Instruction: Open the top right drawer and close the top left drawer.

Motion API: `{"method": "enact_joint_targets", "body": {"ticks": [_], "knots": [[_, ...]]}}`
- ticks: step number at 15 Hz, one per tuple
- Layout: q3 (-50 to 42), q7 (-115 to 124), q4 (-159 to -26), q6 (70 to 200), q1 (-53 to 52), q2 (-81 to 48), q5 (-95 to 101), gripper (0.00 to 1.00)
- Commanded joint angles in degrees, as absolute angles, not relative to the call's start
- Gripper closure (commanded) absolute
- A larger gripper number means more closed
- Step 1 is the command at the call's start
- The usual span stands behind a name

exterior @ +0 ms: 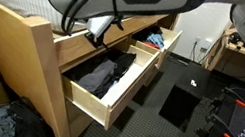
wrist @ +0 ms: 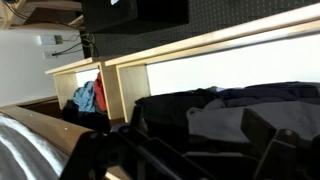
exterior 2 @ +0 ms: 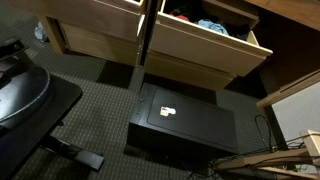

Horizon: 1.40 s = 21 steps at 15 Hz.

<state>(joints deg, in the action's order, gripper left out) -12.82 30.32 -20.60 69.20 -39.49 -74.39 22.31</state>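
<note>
Both top drawers stand pulled out.
The wide light pine top left drawer (exterior: 91, 102), holding dark grey and black clothes (exterior: 101, 75), is open. Beside it, the smaller top right drawer (exterior: 156, 42) with light pine sides is also open. The dark gripper (wrist: 185, 150) is near the clothes; its jaws are open.

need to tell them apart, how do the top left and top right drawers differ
The top left drawer holds dark grey and black clothes; the top right drawer holds red and blue clothes. The top left drawer looks wider, the top right drawer smaller. Both are light pine and pulled out.
</note>
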Motion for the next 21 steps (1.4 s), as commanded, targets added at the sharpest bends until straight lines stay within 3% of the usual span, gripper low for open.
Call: {"method": "enact_joint_targets", "body": {"ticks": [1, 6, 21], "knots": [[-10.0, 24.2, -20.6, 72.6, -39.1, -73.5, 19.2, 0.00], [-6.5, 19.5, -20.3, 79.0, -38.0, -72.5, 14.4, 0.00], [-8.3, 20.0, -20.3, 81.7, -39.9, -75.3, 16.6, 0.00]]}}
